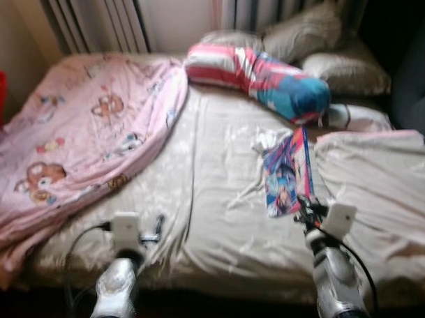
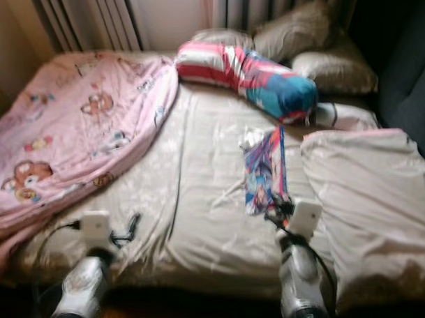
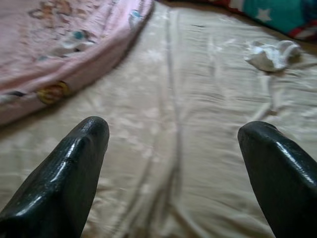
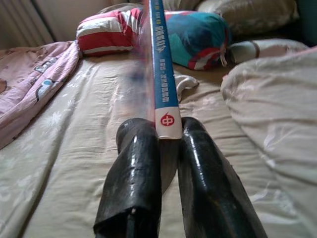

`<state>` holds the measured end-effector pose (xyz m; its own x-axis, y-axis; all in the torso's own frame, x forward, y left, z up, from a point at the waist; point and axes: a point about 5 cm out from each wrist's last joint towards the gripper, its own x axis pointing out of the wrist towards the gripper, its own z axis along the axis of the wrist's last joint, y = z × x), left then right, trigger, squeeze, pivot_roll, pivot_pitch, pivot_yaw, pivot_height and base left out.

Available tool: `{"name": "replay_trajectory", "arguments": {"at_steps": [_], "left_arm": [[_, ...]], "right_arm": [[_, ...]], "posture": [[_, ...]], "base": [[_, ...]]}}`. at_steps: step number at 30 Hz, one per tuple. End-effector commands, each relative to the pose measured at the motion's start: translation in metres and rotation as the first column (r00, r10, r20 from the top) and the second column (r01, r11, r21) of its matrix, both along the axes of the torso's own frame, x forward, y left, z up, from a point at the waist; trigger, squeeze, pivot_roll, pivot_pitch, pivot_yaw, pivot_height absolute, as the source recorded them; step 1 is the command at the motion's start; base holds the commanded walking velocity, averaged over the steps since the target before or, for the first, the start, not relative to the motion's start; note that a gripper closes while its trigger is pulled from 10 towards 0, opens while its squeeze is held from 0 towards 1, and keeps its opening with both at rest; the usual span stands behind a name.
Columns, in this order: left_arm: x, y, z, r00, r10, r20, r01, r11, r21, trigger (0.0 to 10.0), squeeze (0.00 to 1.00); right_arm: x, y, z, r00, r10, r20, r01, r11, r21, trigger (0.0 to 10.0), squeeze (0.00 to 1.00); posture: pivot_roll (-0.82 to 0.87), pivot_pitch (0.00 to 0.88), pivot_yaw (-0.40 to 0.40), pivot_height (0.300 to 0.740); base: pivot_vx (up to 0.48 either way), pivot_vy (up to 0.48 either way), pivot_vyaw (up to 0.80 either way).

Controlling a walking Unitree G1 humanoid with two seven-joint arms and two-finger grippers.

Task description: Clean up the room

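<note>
Right wrist view: right gripper (image 4: 168, 144) clamping book (image 4: 163, 74)

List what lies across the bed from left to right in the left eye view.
pink blanket → left gripper, open over the sheet → book, held at its near end by the right gripper → beige duvet

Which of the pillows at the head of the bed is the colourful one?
The striped pillow, red, white and teal, lying in front of the grey pillows.
</note>
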<state>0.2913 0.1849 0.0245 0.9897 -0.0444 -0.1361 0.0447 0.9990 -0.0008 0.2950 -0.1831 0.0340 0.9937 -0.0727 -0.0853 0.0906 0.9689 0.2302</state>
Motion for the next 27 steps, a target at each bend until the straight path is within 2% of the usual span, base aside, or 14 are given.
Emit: {"name": "replay_trajectory", "arguments": {"at_steps": [1, 13, 17, 27], "left_arm": [[-0.0030, 0.0111, -0.0017, 1.000, 0.027, -0.011, -0.027, 1.000, 0.011, 10.0, 0.00], [-0.0041, 0.0104, -0.0012, 1.000, 0.013, -0.002, -0.013, 1.000, 0.020, 10.0, 0.00], [-0.0044, 0.0097, -0.0011, 1.000, 0.010, 0.001, -0.010, 1.000, 0.024, 10.0, 0.00], [-0.0052, 0.0099, -0.0015, 1.000, 0.015, 0.001, -0.015, 1.000, 0.022, 10.0, 0.00]], "right_arm": [[0.0050, 0.0005, 0.0093, 0.999, -0.005, 0.049, 0.005, 1.000, -0.004, 10.0, 0.00], [0.0032, 0.0001, 0.0075, 0.999, -0.010, 0.042, 0.011, 1.000, -0.010, 10.0, 0.00], [0.0025, -0.0005, 0.0072, 0.999, -0.011, 0.041, 0.012, 1.000, -0.012, 10.0, 0.00], [0.0018, -0.0007, 0.0069, 0.999, -0.010, 0.040, 0.011, 1.000, -0.014, 10.0, 0.00]], "posture": [[0.10, 0.129, -0.025, 0.740], [0.10, 0.141, -0.026, 0.740], [0.10, 0.145, -0.026, 0.740], [0.10, 0.151, -0.026, 0.740]], "base": [[0.000, 0.000, 0.00], [0.000, 0.000, 0.00], [0.000, -0.288, 0.00], [0.000, 0.000, 0.00]]}}
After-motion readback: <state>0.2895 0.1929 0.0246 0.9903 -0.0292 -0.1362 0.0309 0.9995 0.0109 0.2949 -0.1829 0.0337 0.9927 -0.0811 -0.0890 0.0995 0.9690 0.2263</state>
